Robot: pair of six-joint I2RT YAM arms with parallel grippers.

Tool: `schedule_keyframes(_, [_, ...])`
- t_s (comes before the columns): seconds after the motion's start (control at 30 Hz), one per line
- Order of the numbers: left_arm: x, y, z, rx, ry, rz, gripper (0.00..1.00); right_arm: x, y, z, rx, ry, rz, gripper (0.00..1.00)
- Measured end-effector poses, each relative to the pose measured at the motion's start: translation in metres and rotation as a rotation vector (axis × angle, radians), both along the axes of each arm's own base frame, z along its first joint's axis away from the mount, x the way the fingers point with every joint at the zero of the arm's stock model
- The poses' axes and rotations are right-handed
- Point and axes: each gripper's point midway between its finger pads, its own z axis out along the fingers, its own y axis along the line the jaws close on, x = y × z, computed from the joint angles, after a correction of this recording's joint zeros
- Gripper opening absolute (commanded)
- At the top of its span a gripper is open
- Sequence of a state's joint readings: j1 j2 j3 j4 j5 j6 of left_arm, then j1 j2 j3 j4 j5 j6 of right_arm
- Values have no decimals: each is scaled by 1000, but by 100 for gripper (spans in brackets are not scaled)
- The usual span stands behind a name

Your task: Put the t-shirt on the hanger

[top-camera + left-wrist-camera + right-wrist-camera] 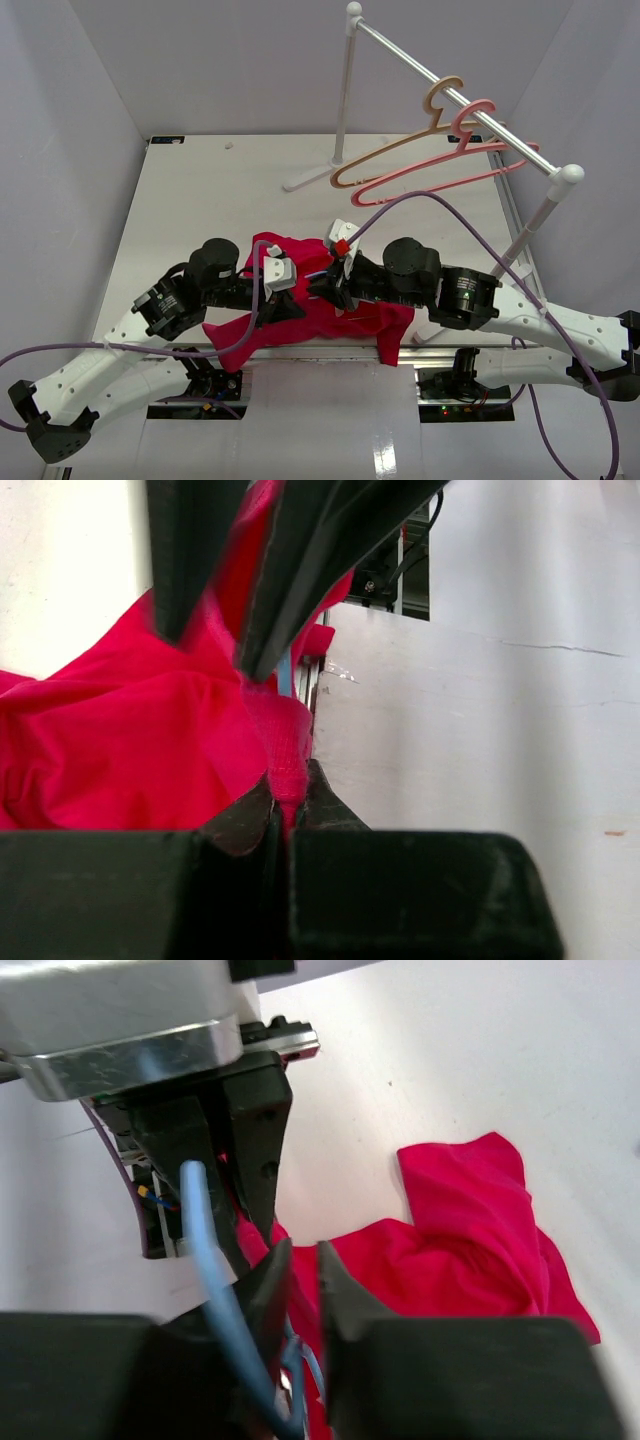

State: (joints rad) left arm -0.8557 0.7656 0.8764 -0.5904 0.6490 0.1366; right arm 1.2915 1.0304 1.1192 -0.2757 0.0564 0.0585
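The crimson t-shirt [340,312] lies bunched at the table's near edge between both arms; it also shows in the left wrist view [120,750] and the right wrist view [460,1250]. My left gripper [288,780] is shut on a fold of the t-shirt's cloth [292,300]. My right gripper [303,1255] faces it, tips almost touching it [325,285], and is closing on the thin light-blue hanger [205,1250], whose wire runs past its left finger and loops between the jaws. A sliver of the hanger shows in the left wrist view [285,675]. The rest of the hanger is hidden by cloth and grippers.
A white clothes rack [450,95] stands at the back right, carrying a tan hanger [400,140] and a pink hanger [450,165]. Its foot [310,180] rests mid-table. Purple cables [450,205] arc over the arms. The table's near edge [300,355] is just under the shirt.
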Motion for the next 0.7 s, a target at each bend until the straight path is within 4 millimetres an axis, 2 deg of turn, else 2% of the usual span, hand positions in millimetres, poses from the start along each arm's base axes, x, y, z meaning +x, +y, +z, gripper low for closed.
schedule_keyframes(0.1, [2,0,1,0,12,18,14,-1,4,7,34,-26,14,8])
schedule_keyframes(0.2, [14,4,10,9,-17,101,23,1,2,12,57,-35,0,8])
schedule_keyframes(0.3, [25,15,32,-12,-68,212,37,4,-5,25,95,-50,-25,8])
schedule_keyframes(0.37, [31,26,51,-44,-104,287,42,5,-14,37,116,-60,-44,8])
schedule_keyframes(0.47, [35,46,85,-115,-157,392,44,4,-34,54,129,-73,-68,8])
schedule_keyframes(0.57, [37,59,110,-168,-198,450,46,2,-46,67,128,-80,-71,8])
schedule_keyframes(0.7, [48,63,116,-153,-214,510,47,-1,-51,83,115,-84,-62,8])
